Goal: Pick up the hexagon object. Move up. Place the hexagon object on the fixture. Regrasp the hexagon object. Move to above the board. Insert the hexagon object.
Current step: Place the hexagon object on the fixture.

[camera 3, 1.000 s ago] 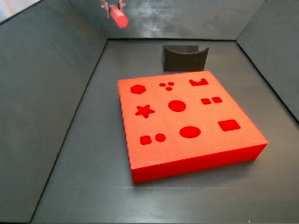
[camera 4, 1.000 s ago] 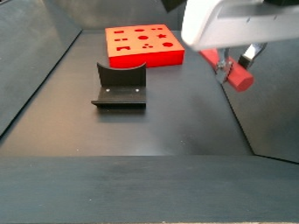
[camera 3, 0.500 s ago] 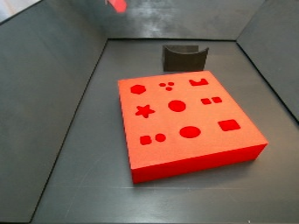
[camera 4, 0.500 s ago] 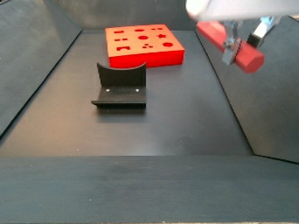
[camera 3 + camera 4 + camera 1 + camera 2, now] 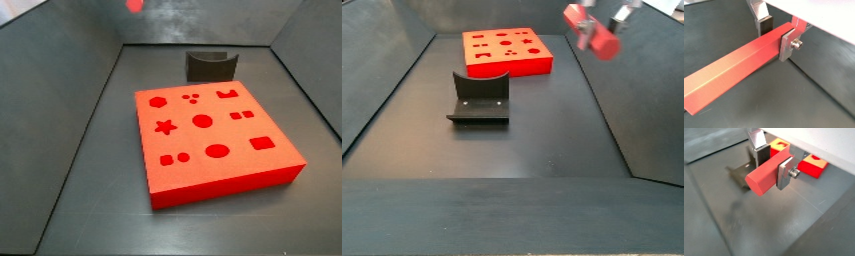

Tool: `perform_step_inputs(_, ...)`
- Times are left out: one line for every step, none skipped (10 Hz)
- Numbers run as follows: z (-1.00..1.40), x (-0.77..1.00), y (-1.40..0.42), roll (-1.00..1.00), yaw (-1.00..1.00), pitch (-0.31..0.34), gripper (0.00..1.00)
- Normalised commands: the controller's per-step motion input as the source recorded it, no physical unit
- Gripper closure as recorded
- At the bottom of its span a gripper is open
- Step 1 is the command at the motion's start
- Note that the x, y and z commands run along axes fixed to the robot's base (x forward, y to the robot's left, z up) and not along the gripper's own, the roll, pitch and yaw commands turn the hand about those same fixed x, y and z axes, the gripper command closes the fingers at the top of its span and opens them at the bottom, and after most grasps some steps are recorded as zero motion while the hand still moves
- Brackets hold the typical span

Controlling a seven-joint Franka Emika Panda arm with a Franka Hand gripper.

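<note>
Red and smooth, the hexagon object (image 5: 741, 65) is a long, slim bar with flat sides, and it hangs high in the air, well above the dark counter (image 5: 516, 150). The gripper (image 5: 776, 34) has its jaws squeezed shut on the bar, one silver finger on each side. The grip looks to be near one end, so most of the bar sticks out past the fingers. That long free part could tip or slip if the arm moves fast or bumps something. The fixture (image 5: 478, 98) is a small dark block with a curved dip in its top. If the bar comes down crooked, it could miss the dip and roll off onto the counter. It could also knock the board (image 5: 211, 140), which sits near the fixture.
</note>
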Motion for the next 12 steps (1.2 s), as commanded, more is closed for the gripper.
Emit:
perform_step_inputs(-0.05,1.00,-0.45,0.09,-0.68,0.035,1.00)
perform_step_inputs(-0.06,1.00,-0.42,0.08,-0.46,0.042,1.00)
perform_step_inputs(-0.06,1.00,-0.40,0.06,-0.29,0.048,1.00)
perform_step_inputs(-0.06,1.00,-0.36,0.04,-0.15,0.054,1.00)
perform_step_inputs(-0.05,1.00,-0.34,0.03,-0.07,0.060,1.00)
perform_step_inputs(-0.05,1.00,-0.31,0.02,-0.01,0.068,1.00)
perform_step_inputs(-0.05,1.00,-0.29,0.01,0.01,0.075,1.00)
perform_step_inputs(-0.05,1.00,-0.28,0.01,0.01,0.081,1.00)
perform_step_inputs(-0.04,1.00,-0.25,0.01,0.02,0.093,1.00)
perform_step_inputs(-0.04,1.00,-0.22,0.00,0.02,0.104,1.00)
perform_step_inputs(-0.04,1.00,-0.20,0.00,0.02,0.112,1.00)
perform_step_inputs(0.10,1.00,0.46,-1.00,0.17,0.114,1.00)
